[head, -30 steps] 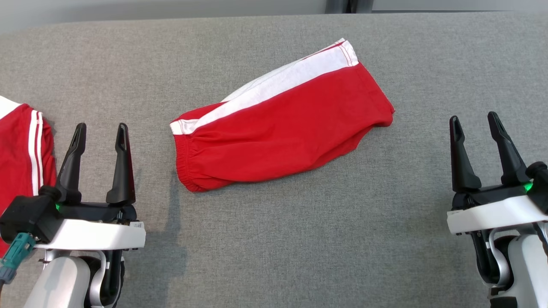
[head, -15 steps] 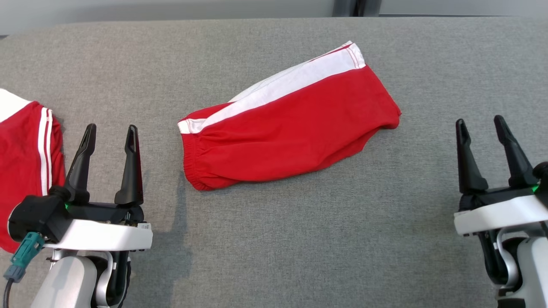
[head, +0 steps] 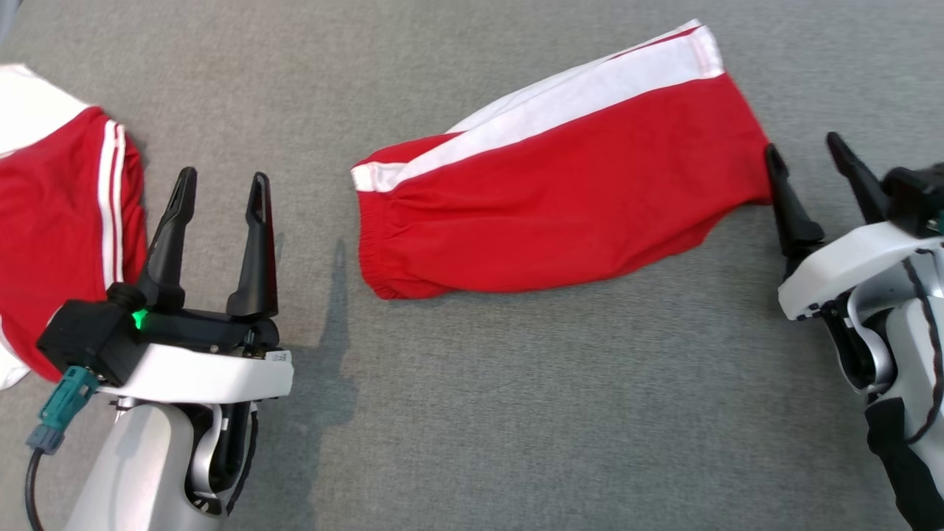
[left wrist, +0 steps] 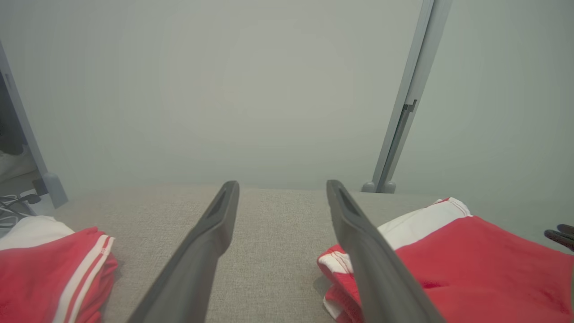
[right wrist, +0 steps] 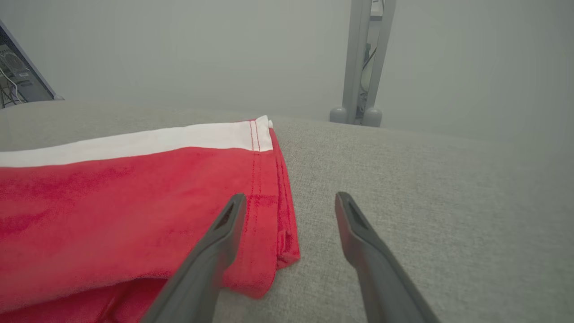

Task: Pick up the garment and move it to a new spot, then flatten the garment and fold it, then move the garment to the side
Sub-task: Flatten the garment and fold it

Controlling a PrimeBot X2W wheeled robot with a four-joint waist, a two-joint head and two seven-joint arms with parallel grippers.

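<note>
The garment (head: 560,206) is a pair of red shorts with a white side stripe, lying folded flat on the grey cloth surface (head: 516,413). My right gripper (head: 804,144) is open at the garment's right hem. In the right wrist view one finger of my right gripper (right wrist: 291,196) lies over the hem of the garment (right wrist: 134,202) and the other over bare cloth. My left gripper (head: 223,177) is open and empty, left of the waistband. The left wrist view shows my left gripper (left wrist: 282,184) with the garment (left wrist: 471,264) to its right.
A second red garment with white stripes (head: 51,221) lies at the left edge, just beside my left gripper, and appears in the left wrist view as the second garment (left wrist: 49,269). A grey post (right wrist: 358,67) stands behind the surface's far edge.
The head camera has dipped closer, so the whole picture shifted. My right gripper has come in to the garment's right hem. The left gripper keeps its place beside the waistband.
</note>
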